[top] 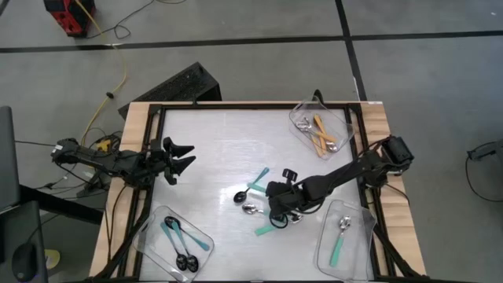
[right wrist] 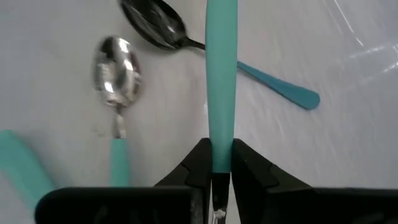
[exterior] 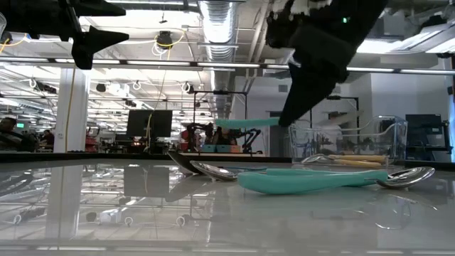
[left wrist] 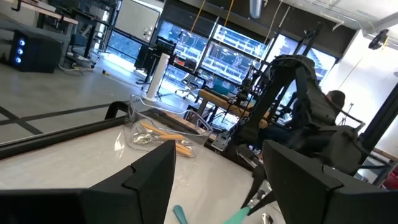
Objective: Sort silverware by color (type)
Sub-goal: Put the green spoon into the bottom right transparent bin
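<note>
Your right gripper (right wrist: 221, 158) is clamped narrowly on the handle of a teal-handled spoon (right wrist: 221, 74), holding it just above the table (top: 212, 149) near its centre. In the low view this spoon (exterior: 249, 122) hangs clear of the surface.

Beneath it lie a blue-handled spoon with a black bowl (right wrist: 186, 38), a silver-bowled teal spoon (right wrist: 117, 81) and another teal spoon (exterior: 320, 180).

Your left gripper (top: 179, 158) waits at the table's left side, raised, fingers spread wide.

Note the three clear trays: the far-right tray (top: 302, 114) holds orange-handled spoons (top: 321, 134), the near-right tray (top: 363, 251) one teal spoon (top: 340, 240), the near-left tray (top: 149, 228) blue-handled spoons (top: 181, 244).
</note>
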Controlling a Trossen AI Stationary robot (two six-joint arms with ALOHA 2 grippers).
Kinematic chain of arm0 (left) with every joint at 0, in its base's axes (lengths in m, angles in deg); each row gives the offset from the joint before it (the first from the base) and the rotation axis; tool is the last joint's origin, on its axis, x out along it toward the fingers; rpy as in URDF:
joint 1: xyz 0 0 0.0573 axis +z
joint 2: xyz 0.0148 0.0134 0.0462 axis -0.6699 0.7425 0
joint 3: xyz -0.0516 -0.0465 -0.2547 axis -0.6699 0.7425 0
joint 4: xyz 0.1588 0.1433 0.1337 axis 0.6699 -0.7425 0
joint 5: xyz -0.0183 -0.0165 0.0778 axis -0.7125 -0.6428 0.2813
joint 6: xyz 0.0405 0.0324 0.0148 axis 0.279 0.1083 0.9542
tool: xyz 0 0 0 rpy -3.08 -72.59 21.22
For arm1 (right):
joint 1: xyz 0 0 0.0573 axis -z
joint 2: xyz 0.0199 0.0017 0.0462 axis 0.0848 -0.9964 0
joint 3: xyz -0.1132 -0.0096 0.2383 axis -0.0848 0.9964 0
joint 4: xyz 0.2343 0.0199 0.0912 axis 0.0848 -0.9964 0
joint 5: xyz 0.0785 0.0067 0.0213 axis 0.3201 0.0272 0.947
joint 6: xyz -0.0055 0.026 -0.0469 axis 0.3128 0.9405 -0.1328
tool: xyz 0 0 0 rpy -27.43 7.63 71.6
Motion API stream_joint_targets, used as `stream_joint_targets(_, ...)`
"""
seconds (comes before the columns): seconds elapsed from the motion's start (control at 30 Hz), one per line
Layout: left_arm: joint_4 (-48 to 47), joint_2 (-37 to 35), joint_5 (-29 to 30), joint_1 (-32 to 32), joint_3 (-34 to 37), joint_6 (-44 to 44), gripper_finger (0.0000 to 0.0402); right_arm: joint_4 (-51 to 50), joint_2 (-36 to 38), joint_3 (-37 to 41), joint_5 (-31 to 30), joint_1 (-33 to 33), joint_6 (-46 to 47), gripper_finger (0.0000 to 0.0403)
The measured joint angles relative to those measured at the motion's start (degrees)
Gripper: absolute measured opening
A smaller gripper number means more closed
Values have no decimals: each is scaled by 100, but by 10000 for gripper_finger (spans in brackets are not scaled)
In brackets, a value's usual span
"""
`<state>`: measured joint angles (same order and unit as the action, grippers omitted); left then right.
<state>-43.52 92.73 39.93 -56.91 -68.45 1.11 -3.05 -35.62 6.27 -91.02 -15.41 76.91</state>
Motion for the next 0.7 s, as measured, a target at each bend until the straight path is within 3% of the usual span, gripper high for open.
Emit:
stream_joint_targets(0.33,3,0,111,-1,0,-15,226,-222,911,-153,-298,-227,-269,67)
stream_joint_targets(0.7,122,-4,179,1,0,-127,226,-1505,2410,-151,-883,-240,13,67)
